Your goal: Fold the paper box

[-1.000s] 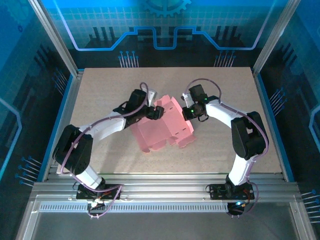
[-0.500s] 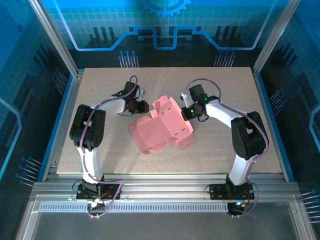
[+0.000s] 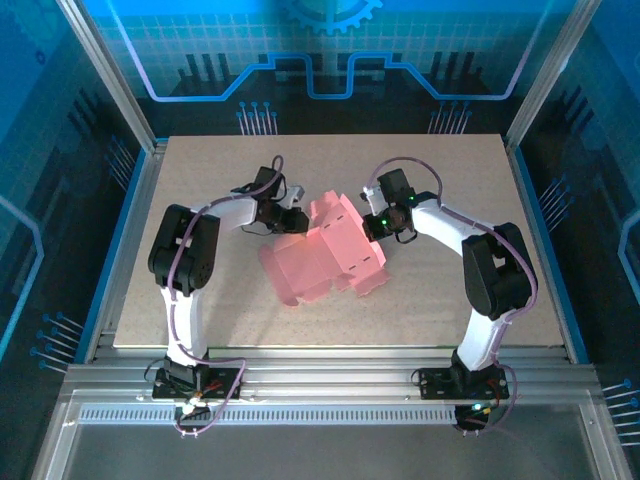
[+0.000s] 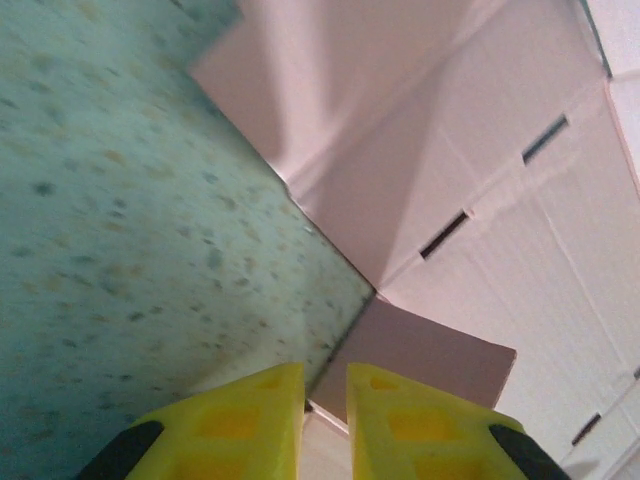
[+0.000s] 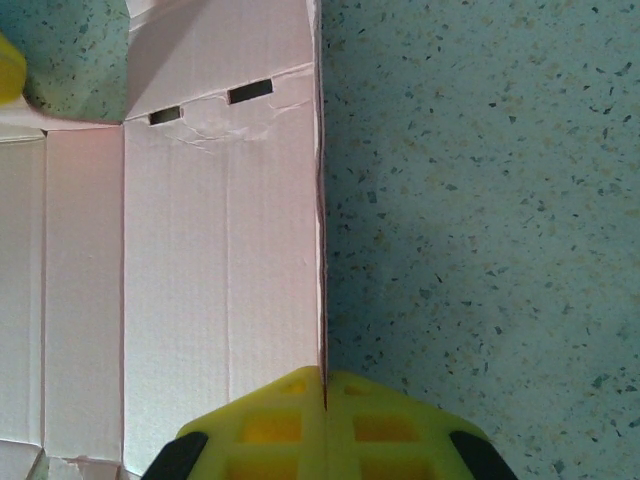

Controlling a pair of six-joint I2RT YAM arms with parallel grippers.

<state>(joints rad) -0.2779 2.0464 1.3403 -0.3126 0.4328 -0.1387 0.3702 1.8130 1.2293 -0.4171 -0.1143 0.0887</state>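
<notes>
Left gripper (image 4: 325, 400): yellow fingers (image 4: 250, 415) are nearly together, leaving a narrow gap around the corner of a pink flap (image 4: 430, 350), not yet pinching it. The paper box (image 3: 325, 255) spreads ahead and to the right of the fingertips, part-unfolded, with its panels raised at angles. Two slots (image 4: 443, 233) sit just beyond the flap. The speckled table (image 4: 120, 250) lies to the left.

Right gripper (image 5: 322, 385): jaws are closed tight on the thin edge of a box panel (image 5: 220, 250). The edge runs straight ahead from the fingertips, with the rest of the box to the left and the table to the right.

Top view: the grippers are at opposite sides of the box's far end, with only the right one holding it.
</notes>
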